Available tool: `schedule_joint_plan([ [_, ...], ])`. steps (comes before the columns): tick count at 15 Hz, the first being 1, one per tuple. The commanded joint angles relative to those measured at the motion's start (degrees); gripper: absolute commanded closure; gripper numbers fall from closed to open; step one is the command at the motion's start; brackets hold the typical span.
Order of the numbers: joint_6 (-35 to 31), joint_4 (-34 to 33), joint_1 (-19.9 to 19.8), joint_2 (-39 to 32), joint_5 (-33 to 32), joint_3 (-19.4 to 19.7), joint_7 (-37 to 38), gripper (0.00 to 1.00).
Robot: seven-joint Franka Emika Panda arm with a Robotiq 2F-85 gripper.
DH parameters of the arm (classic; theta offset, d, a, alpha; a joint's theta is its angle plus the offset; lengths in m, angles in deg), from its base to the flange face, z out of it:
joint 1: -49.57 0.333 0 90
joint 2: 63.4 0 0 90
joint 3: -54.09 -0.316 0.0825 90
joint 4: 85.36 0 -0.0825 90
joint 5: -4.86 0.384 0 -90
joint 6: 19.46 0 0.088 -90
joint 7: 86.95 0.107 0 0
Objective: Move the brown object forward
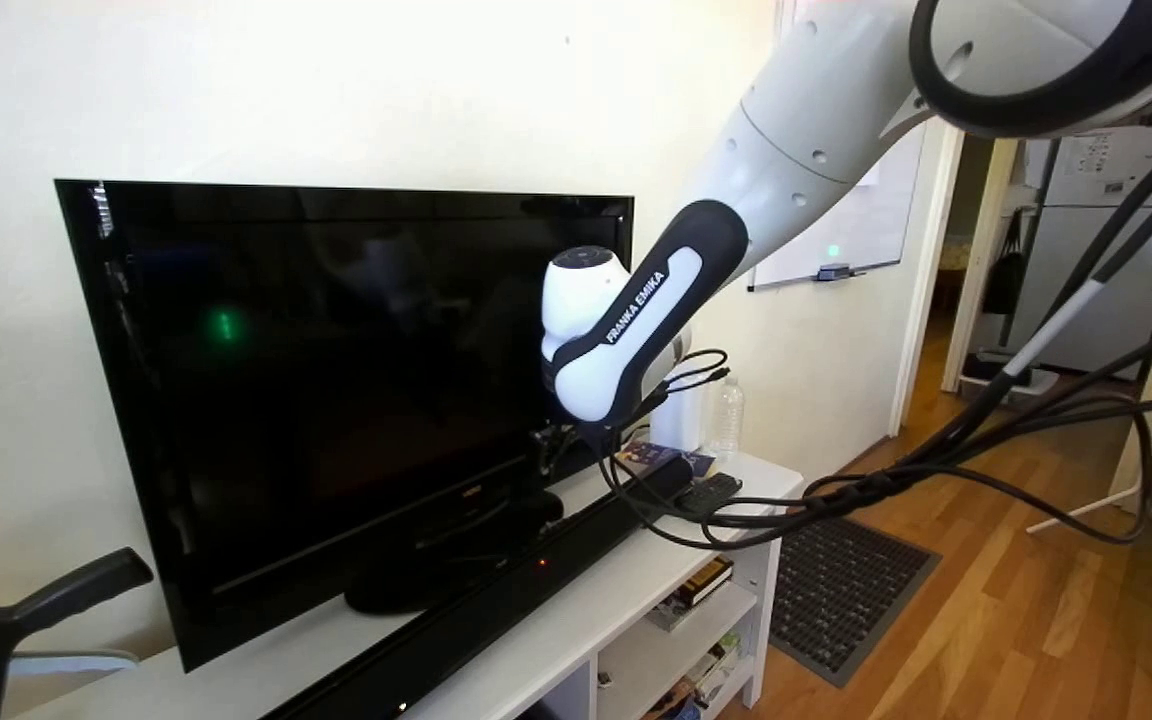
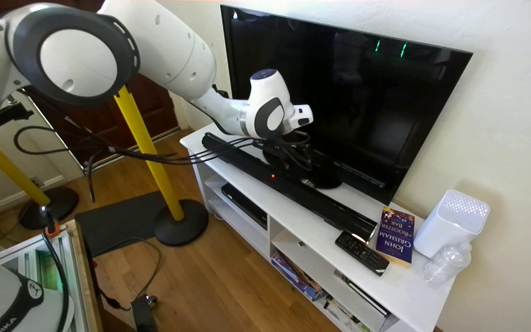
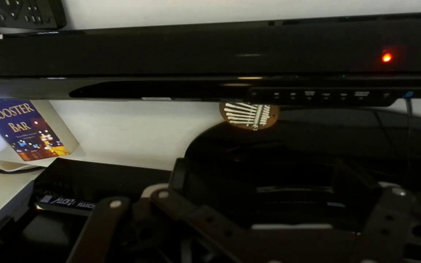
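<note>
The brown thumb piano (image 3: 250,116) lies behind the speaker bar (image 3: 181,54), at the rim of the black foot (image 3: 316,135) of the television (image 2: 376,110); in the wrist view the bar hides one edge of it, and whether it rests on the foot I cannot tell. The pincer (image 3: 263,175) is spread wide with nothing in it. The likeliest trouble is lack of room: the gap looks tight, so a finger (image 3: 178,175) coming down could strike the bar or foot before it reaches the piano, and dark parts against dark make depth hard to judge. The rounded rim may let the piano spin or slip if it is caught off centre. Should forward mean towards the front of the cabinet (image 2: 413,286), the bar blocks the way: pushing would jam the piano there, perhaps shifting the bar too, so lifting seems safer. Loose cables (image 1: 866,488) hang near the remote (image 1: 711,494) and might drag it if the arm (image 1: 796,170) swings.
</note>
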Motion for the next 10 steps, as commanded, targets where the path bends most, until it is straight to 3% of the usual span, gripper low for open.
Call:
schedule_joint_plan([
  [1, 0.0, -9.3, -3.7, -6.3, 3.5, -2.5, -3.7, 0.00],
  [6, 3.2, -17.8, -8.2, -12.8, 8.2, -7.6, -9.5, 0.00],
  [10, 6.3, -25.7, -9.5, -19.0, 9.8, -9.6, -13.2, 0.00],
])
